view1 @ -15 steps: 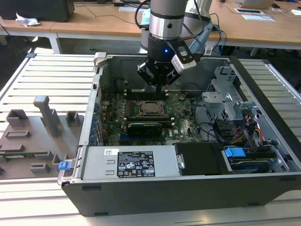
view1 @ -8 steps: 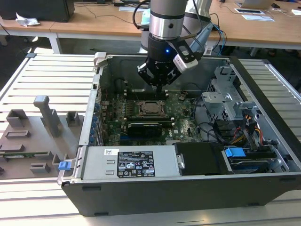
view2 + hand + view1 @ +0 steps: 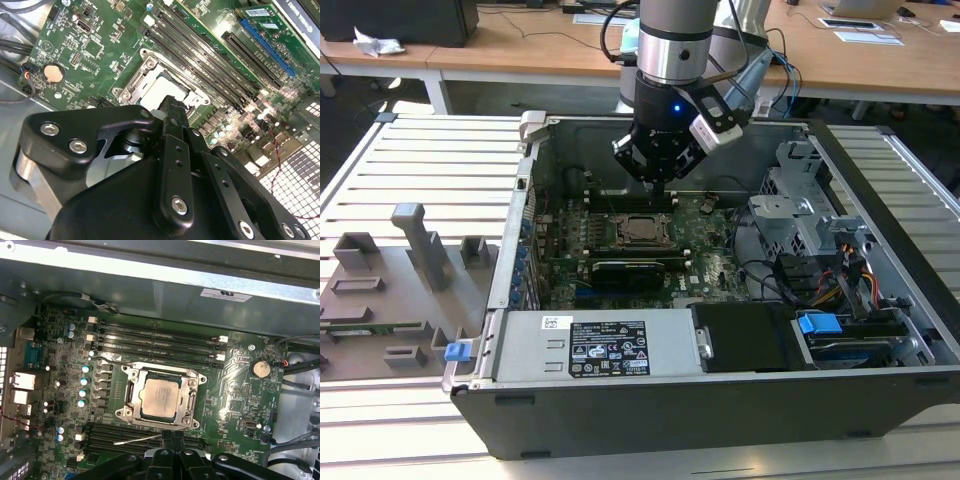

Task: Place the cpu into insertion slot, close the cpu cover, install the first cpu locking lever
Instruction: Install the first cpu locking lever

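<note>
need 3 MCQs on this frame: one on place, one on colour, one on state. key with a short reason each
1. Where is the cpu?
A seated in the insertion slot
B lying beside it
C lifted above it

2. The circuit board is:
A red
B green
C white

3. The cpu cover is:
A removed
B standing upright
C down over the chip

Key: 1A, the chip sits framed inside the socket; 2B, green shows all around the socket; 3C, the frame lies flat around the chip.
</note>
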`<state>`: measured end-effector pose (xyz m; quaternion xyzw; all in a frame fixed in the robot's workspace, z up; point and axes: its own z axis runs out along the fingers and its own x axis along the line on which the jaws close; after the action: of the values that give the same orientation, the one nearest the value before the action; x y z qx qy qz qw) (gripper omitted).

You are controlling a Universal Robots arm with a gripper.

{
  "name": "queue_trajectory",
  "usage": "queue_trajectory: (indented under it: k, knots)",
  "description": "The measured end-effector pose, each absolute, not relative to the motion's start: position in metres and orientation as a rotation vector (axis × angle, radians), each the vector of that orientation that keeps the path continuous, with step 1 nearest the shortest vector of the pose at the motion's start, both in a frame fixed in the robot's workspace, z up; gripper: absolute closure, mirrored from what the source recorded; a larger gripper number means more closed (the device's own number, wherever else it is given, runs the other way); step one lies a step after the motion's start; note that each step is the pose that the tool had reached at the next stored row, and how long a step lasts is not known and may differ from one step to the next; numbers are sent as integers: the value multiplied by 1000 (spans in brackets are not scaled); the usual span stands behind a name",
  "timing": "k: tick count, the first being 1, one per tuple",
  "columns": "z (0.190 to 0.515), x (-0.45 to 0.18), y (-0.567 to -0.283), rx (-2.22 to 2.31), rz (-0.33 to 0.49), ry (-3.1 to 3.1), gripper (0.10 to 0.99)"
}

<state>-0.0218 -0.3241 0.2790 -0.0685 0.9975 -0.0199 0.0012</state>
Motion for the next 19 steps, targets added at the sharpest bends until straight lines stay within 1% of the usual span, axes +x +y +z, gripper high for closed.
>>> queue_trajectory:
  k: [19]
  knots:
    - [279,-49,-324,-209,-63,3132,980]
